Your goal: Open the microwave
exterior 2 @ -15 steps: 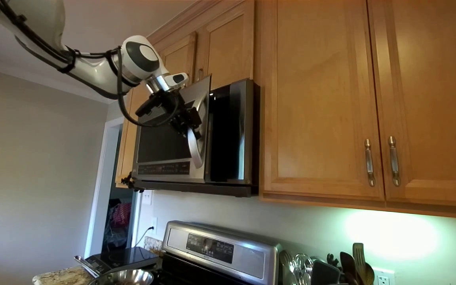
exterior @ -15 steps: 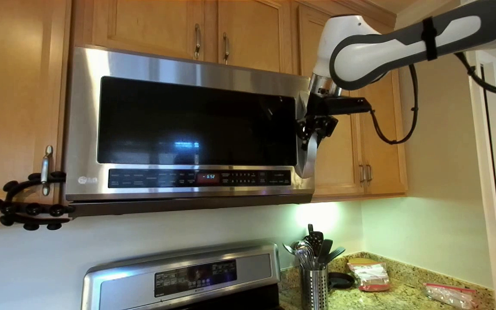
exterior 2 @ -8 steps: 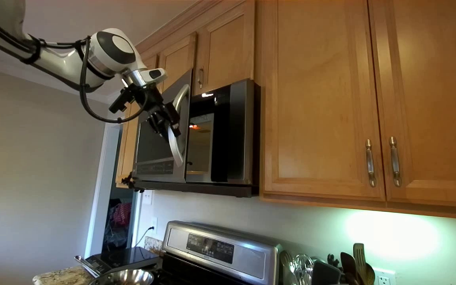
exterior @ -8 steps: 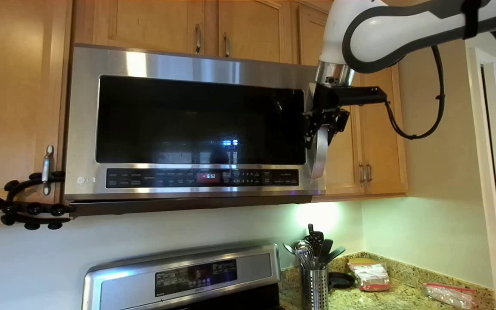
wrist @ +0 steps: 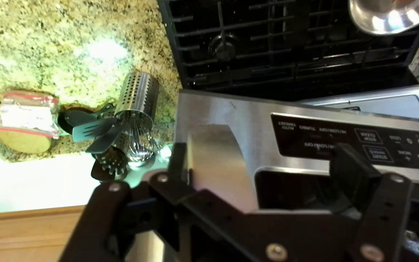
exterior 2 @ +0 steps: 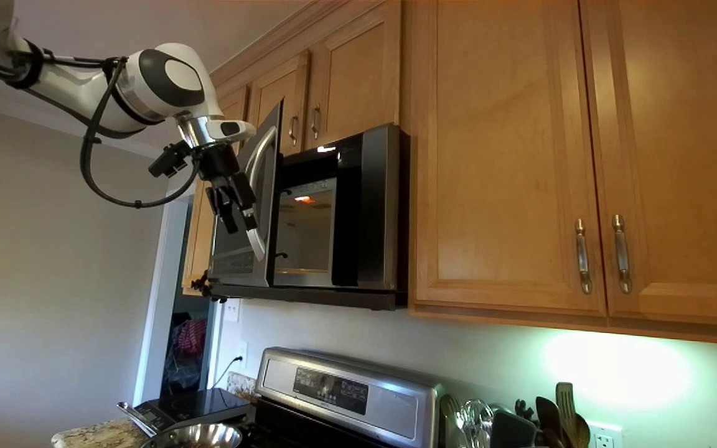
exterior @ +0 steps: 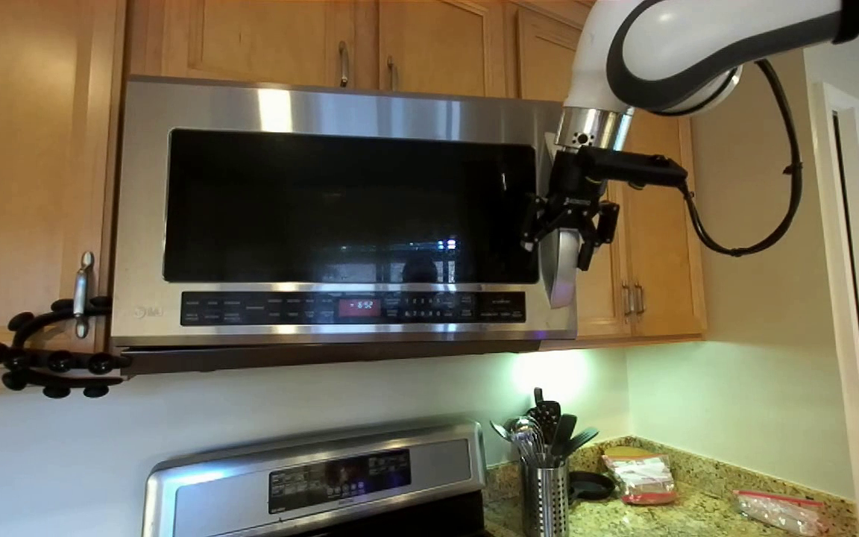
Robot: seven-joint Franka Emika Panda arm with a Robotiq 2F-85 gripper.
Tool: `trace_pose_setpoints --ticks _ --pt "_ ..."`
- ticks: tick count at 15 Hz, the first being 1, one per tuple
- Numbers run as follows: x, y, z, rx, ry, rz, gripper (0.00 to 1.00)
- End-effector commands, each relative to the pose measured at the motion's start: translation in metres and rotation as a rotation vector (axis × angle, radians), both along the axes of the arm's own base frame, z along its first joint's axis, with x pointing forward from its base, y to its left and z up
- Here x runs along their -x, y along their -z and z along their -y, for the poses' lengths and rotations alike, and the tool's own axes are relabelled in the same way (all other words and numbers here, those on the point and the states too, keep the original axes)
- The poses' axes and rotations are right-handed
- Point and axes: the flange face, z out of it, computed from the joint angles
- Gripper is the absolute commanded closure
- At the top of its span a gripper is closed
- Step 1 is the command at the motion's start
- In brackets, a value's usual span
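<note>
The steel microwave (exterior: 340, 112) has its door (exterior 2: 265, 186) swung partway out, and an exterior view shows the dark glassy front (exterior 2: 305, 230) behind it. A curved silver handle (exterior: 565, 280) runs down the door's free edge. My gripper (exterior: 558, 250) points down over this handle, its jaws spread wide with one finger on each side. In the wrist view, the handle (wrist: 220, 163) lies close against the left finger (wrist: 178, 158); whether they touch I cannot tell. A broad gap separates it from the right finger (wrist: 355, 174), which stands in front of the door face.
Below the microwave is a steel stove (exterior: 318, 477). A perforated utensil holder (exterior: 545, 496) and plastic bags (exterior: 640, 477) sit on the granite counter. Wooden cabinets (exterior 2: 501, 155) flank the microwave. A black flexible tripod (exterior: 60, 362) hangs by its left side. A pan (exterior 2: 203, 435) is on the stove.
The door has swung further out from the microwave, with my arm moving outward alongside it. My fingers have come apart from their grip on the handle.
</note>
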Motion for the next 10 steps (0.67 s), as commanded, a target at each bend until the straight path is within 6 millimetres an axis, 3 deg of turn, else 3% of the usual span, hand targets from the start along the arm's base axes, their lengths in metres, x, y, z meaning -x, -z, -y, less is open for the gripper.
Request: trace_pose_setpoints --ticks 1,6,10 --pt "0.023 0.007 0.000 -0.049 0.054 -0.098 0.00" --pt "0.052 0.004 0.017 -0.013 0.080 -0.260 0.00" --pt "0.065 -0.006 0.049 -0.009 0.061 -0.287 0.00"
